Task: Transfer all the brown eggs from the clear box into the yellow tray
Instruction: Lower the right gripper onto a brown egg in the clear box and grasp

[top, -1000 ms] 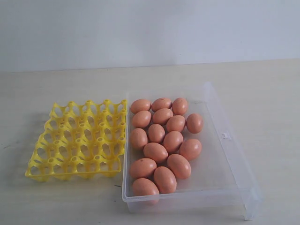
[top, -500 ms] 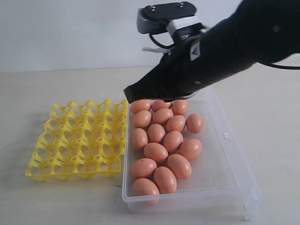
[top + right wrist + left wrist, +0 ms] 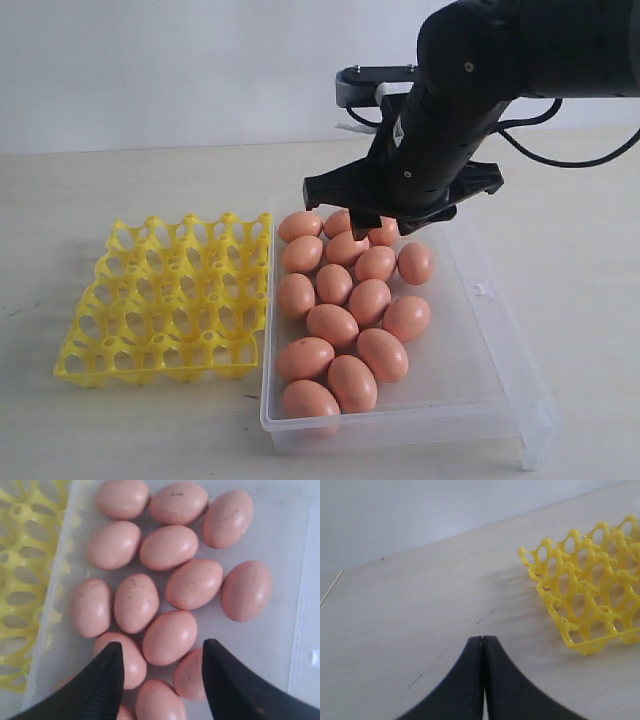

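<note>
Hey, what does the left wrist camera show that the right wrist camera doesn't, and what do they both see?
Only the left wrist view: the left tool, shut with nothing between its fingers, over a bare stretch of table.

Only the right wrist view: the right tool, open, above the brown eggs lying in the clear box.

Both: part of the yellow tray, with the cups in sight empty.
</note>
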